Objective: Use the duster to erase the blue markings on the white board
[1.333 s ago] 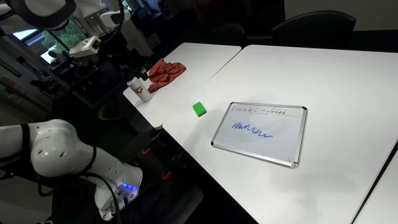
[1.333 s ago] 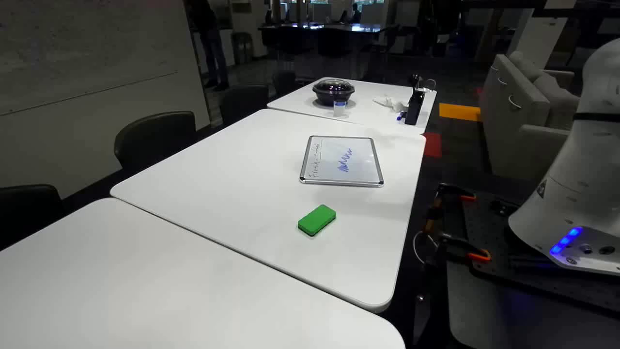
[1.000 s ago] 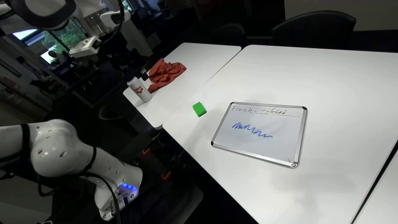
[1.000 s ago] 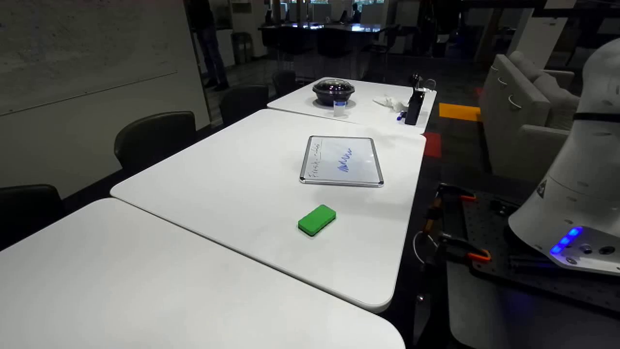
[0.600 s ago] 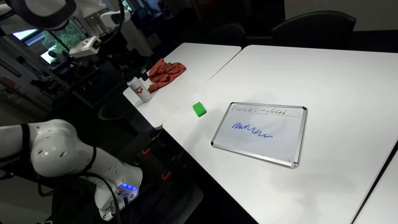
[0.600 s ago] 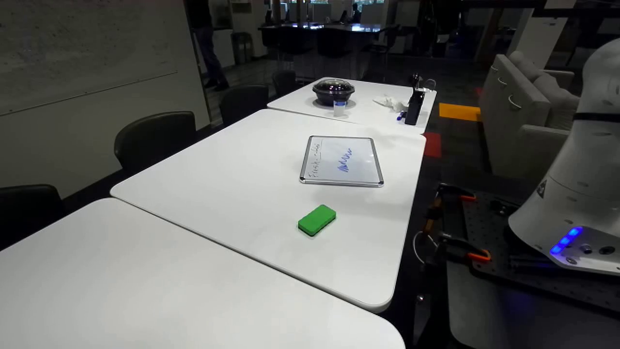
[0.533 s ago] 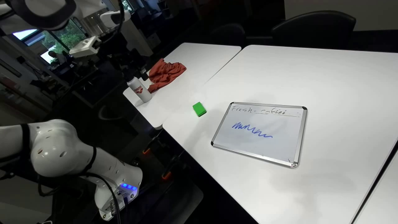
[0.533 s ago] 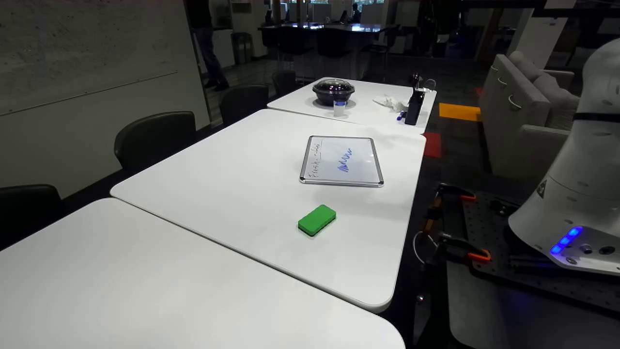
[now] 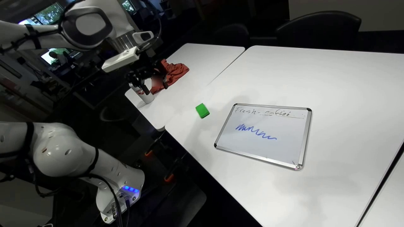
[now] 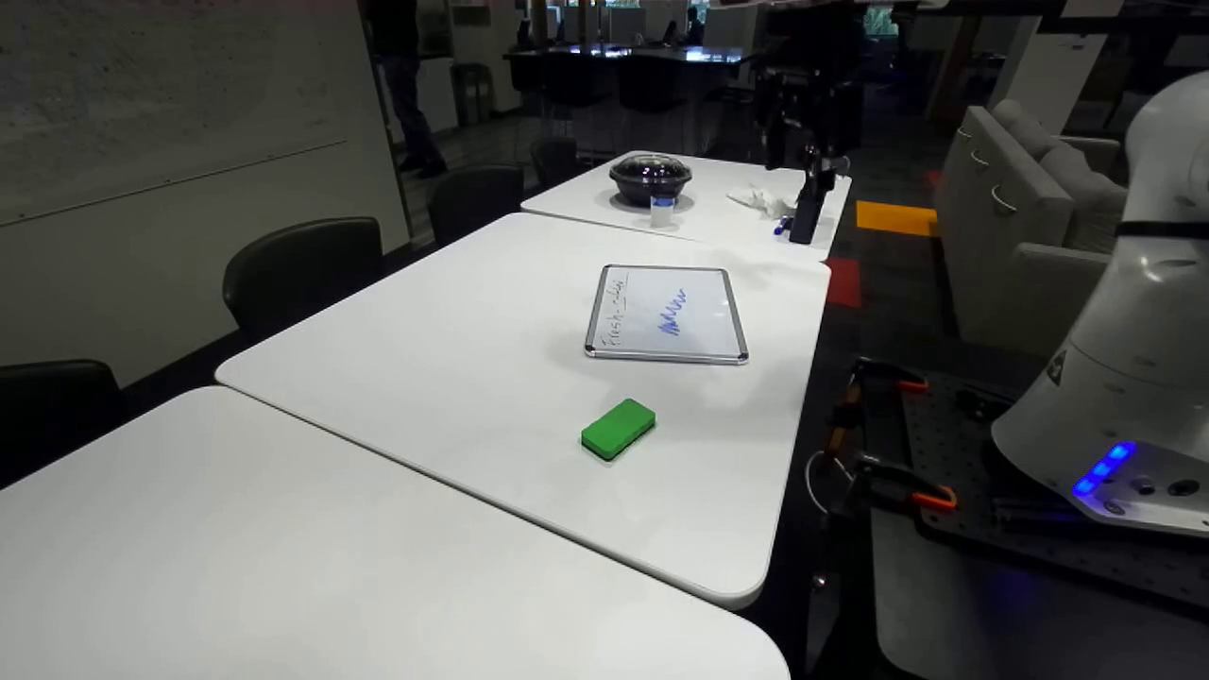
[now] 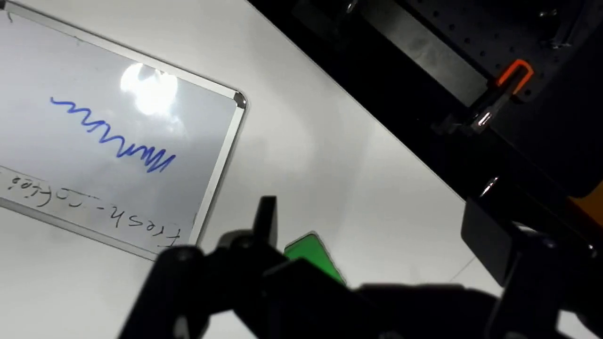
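Duster (image 9: 202,110) lies flat on the worktop (image 9: 341,85), at 10 o'clock from the white board (image 9: 263,148) in an exterior view. The jaws hang spread wide, holding nothing. If they descend off-centre, perhaps because the duster is partly hidden in the wrist view, one could shove it. Later, over-wide strokes might smear the dark lettering (image 9: 274,113), at 1 o'clock from the blue markings (image 9: 256,131).

1 free gap between duster (image 10: 619,429) and white board (image 10: 706,316).
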Action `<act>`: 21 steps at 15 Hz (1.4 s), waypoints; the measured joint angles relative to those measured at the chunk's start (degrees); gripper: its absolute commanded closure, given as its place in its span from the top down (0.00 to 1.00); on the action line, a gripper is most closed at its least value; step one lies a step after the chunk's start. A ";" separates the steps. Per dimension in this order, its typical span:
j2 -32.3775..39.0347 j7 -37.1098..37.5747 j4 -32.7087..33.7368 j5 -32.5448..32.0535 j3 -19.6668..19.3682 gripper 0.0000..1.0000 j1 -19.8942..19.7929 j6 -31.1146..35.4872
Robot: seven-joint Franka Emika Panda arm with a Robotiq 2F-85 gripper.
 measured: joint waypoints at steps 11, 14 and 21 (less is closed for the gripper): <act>15.68 -4.15 0.00 -8.95 2.83 1.00 0.11 9.49; 15.90 -6.50 -0.69 -7.33 2.81 1.00 0.11 14.00; 22.97 -16.74 -2.73 -2.03 1.91 1.00 -0.55 37.15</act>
